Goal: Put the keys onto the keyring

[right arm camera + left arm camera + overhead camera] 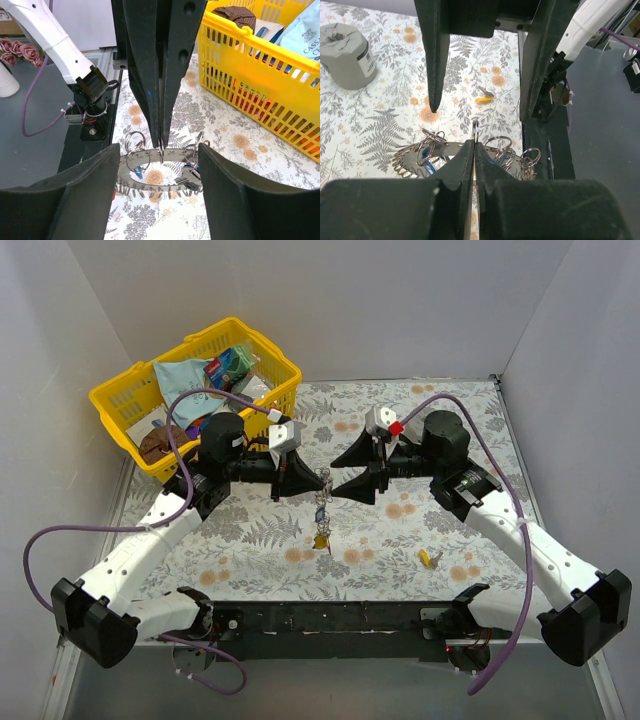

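Note:
The keyring (322, 502) is a shiny silver toothed ring with several small split rings on it, hanging in the air between the two arms. My left gripper (312, 481) is shut on one small split ring at its top edge (475, 129). The keyring's plate (445, 152) shows behind my left fingers, and also in the right wrist view (160, 156). A silver key (189, 178) and a blue-headed key (136, 173) hang from it. My right gripper (338, 476) is open, its jaws on either side of the keyring (160, 148) and holding nothing. A yellow-headed key (427, 558) lies loose on the table (484, 99).
A yellow basket (120, 405) of packets stands at the back left, and shows in the right wrist view (260, 75). A grey cylindrical roll (347, 55) stands on the flowered cloth (450, 530). The black base rail (330, 618) runs along the near edge.

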Controlling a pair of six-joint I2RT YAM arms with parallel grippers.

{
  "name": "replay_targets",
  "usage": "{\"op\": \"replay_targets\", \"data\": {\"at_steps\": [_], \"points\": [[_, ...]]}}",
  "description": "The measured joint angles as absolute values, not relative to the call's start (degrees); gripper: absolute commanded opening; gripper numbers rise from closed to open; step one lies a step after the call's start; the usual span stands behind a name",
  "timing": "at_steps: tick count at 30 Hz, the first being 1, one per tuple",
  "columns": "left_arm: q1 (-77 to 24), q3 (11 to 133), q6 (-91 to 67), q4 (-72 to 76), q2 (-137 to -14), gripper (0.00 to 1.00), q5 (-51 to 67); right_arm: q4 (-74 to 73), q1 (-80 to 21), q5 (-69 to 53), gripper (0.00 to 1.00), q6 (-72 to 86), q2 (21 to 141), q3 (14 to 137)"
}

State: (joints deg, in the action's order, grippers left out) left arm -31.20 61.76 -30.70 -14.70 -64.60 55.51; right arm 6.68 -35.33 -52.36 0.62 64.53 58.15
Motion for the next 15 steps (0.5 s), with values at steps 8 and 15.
{"op": "replay_targets", "data": {"at_steps": [8, 15], "points": [[-31.24, 65.14, -24.18, -25.15, -66.74, 0.00, 52.93, -5.80, -35.33, -53.39, 0.43, -6.87, 69.69, 65.63], [-31.24, 66.83, -21.32, -29.12, -67.42, 0.00, 51.75, -13.08, -35.83, -54.37, 0.43, -10.11, 73.14, 67.90]]}}
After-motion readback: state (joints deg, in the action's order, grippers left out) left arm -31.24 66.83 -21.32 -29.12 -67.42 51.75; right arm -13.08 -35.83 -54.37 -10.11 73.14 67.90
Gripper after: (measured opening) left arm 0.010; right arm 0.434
